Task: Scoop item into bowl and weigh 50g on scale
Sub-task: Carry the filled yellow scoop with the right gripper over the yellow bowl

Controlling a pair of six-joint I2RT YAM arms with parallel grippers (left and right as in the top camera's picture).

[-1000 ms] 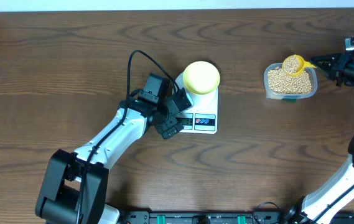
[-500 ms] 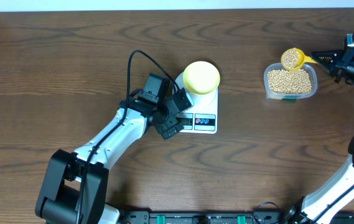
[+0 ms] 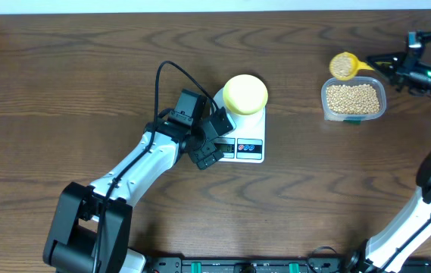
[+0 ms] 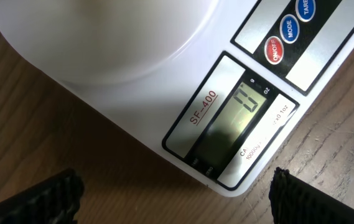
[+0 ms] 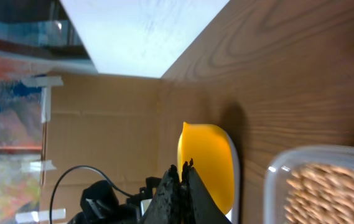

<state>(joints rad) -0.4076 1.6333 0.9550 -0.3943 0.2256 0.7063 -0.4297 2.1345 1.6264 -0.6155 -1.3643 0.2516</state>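
**First scoop loaded, nothing in the bowl yet**

Overhead view of a dark wooden table [image 3: 64, 68] with two robot arms. Near the middle, the white scale [image 3: 249, 144] carries the pale yellow bowl [image 3: 245, 94] on its platform. No beans show inside the bowl.

The left gripper [image 3: 214, 142] sits just beside the scale's left front edge. Its jaws are wide apart and hold nothing. In the left wrist view its dark fingers [image 4: 52, 196] flank the corner with the display [image 4: 236, 121], which seems to read zero.

Well to the right stands a clear tub [image 3: 326, 106] filled with beans [image 3: 354, 98]. Just past its far left corner, the right gripper [image 3: 382, 61] is clamped on the handle of a yellow scoop [image 3: 342, 65]. The scoop is heaped with beans. The right wrist view shows the scoop's yellow underside beside the tub's rim.

Judging from this, setup looks finished: the bowl is on the scale and the reading appears zeroed. The first scoop is loaded but not yet delivered. Left to do: carry it across to the bowl, tip it in, then add or trim beans until the scale shows the target weight. Several scoops may be needed.
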